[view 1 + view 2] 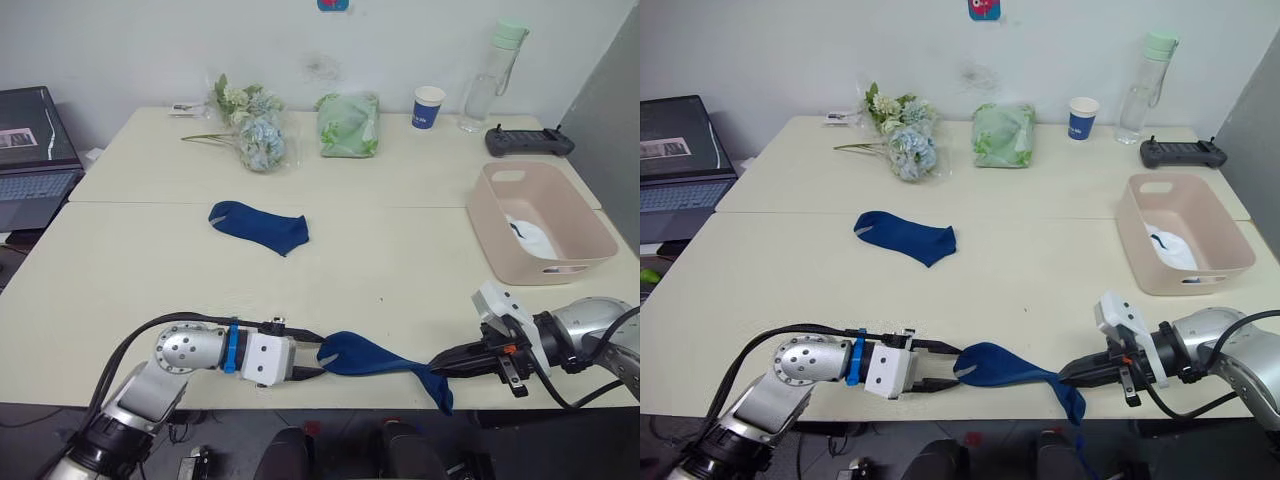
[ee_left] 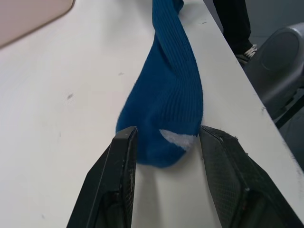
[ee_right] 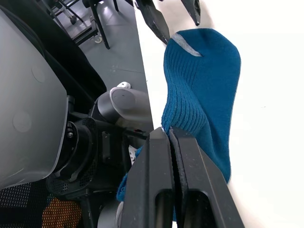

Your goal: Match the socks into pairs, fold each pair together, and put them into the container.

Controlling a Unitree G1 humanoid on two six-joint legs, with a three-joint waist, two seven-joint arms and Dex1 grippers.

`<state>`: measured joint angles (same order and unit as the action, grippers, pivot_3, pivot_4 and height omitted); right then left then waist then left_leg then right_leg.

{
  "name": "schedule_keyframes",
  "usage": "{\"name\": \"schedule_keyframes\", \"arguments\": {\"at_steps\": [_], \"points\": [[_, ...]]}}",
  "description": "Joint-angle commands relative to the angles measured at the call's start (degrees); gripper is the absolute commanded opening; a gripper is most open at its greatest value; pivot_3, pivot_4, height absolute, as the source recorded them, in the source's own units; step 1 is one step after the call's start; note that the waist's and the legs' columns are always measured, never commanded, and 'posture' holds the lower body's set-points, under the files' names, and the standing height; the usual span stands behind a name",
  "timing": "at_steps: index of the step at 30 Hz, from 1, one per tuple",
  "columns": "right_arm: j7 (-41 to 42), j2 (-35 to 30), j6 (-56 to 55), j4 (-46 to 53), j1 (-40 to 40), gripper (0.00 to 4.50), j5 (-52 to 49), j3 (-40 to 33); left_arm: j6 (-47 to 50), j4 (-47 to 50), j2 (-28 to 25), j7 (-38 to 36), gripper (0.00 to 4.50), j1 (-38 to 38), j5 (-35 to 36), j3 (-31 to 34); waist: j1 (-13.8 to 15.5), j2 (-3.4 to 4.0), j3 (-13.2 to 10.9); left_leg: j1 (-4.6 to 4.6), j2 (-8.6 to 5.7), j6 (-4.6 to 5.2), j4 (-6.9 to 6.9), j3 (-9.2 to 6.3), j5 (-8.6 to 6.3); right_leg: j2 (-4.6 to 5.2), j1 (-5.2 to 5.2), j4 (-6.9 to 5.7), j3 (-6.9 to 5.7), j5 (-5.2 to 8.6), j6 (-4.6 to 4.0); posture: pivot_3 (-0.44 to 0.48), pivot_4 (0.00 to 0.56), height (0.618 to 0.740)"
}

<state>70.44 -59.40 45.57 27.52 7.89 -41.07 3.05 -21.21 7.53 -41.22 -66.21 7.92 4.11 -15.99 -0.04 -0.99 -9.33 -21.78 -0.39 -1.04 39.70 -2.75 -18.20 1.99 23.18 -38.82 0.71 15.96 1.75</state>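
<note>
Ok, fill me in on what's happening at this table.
The robot is working on a navy sock at the near table edge. Its right gripper is shut on one end, which droops over the edge, while the left gripper sits open around the other end. A second navy sock lies flat mid-table. The pink container on the right already holds something white.

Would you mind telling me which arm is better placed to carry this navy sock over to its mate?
Probably the right: the right gripper is already shut on the near navy sock, whereas the left gripper has open jaws around its toe. The other navy sock lies farther up the table.
</note>
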Motion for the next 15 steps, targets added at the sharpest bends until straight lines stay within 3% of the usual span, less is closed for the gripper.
{"name": "schedule_keyframes", "arguments": {"at_steps": [1, 8, 12, 15], "points": [[-0.3, 0.0, 0.0, 1.3, 0.5, 0.00, -0.5, -0.9, -4.0, -1.1, 0.0, -1.1, 1.95, 0.9, -0.3, -1.2, 0.0, 0.00, 0.0, 0.01, 0.00, 0.00, 0.00, 0.00, 0.00, 0.00, 0.00, -0.01, 0.00, 0.00, 0.00, 0.000, 0.150, 0.740], [-1.2, 0.2, 0.6, 1.6, 1.0, 0.00, -0.9, -1.0, -6.1, -3.7, 1.7, 0.3, 0.03, 2.6, -2.0, -2.8, 0.0, 0.00, 0.0, 0.00, -0.01, 0.01, 0.01, -0.01, 0.00, -0.01, 0.00, -0.01, -0.03, 0.00, 0.00, 0.000, 0.150, 0.740], [-1.7, 0.2, 1.0, 1.7, 1.3, 0.00, -1.2, -1.1, -5.8, -3.3, 1.5, -0.2, 0.03, 2.6, -1.2, -2.6, 0.0, 0.00, 0.0, 0.01, 0.00, 0.01, 0.01, -0.01, 0.00, -0.02, 0.00, -0.02, -0.03, 0.00, 0.00, 0.000, 0.150, 0.740], [-2.0, 0.6, 1.0, 1.7, 1.9, 0.00, -1.4, -1.2, 0.6, -0.2, 0.8, -1.0, 0.03, 1.8, 2.7, -1.5, 0.0, 0.00, 0.0, 0.00, 0.00, 0.01, 0.01, -0.01, 0.00, -0.02, 0.00, -0.02, -0.02, 0.00, 0.00, 0.000, 0.150, 0.740]]}}
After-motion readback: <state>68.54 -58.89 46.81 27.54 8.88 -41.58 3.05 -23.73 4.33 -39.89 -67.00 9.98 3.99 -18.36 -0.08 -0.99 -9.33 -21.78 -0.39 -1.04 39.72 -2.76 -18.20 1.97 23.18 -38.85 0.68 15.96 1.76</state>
